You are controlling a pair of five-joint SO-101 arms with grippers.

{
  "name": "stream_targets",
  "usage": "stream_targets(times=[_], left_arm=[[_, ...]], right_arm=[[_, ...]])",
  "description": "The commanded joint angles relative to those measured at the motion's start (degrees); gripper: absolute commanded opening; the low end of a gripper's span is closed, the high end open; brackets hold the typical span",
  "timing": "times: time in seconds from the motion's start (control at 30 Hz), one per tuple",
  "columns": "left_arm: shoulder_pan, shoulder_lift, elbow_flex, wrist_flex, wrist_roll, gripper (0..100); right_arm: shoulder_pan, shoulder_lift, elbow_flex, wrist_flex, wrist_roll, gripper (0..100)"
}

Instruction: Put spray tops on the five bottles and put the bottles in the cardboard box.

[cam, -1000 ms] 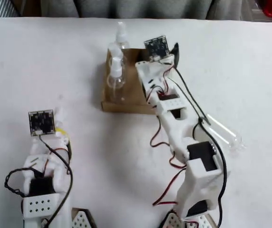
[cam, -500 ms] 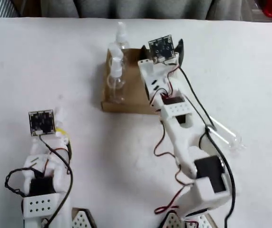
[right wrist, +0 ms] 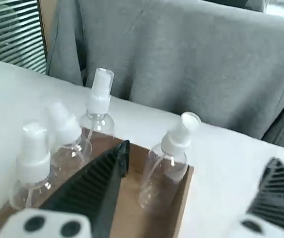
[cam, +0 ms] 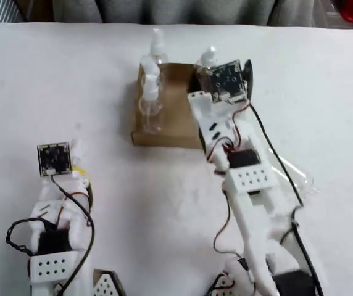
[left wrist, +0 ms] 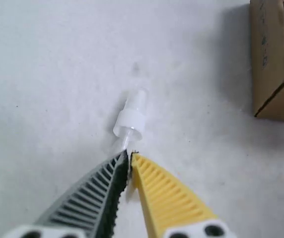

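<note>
Right gripper (right wrist: 199, 156) gapes wide over a brown cardboard box (right wrist: 179, 201) of clear spray-topped bottles (right wrist: 162, 173). Left gripper (left wrist: 129, 157), pinched closed, touches a loose white spray top (left wrist: 130, 116).

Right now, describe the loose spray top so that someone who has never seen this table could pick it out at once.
On the white table, look away from the cardboard box toward the left gripper. Just off its shut tips lies a small white spray top; unlike the tops on the bottles, it has no bottle under it.
</note>
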Motion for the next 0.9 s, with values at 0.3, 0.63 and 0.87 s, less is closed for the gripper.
stream_targets(times=[0.3, 0.63, 0.87], left_arm=[[-1.01, -0.75, -0.26, -1.85, -0.53, 2], [-0.92, -0.75, -0.26, -1.67, -0.53, 2], [-1.01, -0.75, -0.26, -1.67, -0.53, 2]], right_arm=[[13.41, -23.43, 4.13, 30.73, 0.35, 7.1], [31.87, -33.63, 4.04, 53.05, 8.35, 7.7], [35.65, -27.91, 3.78, 62.02, 24.44, 8.0]])
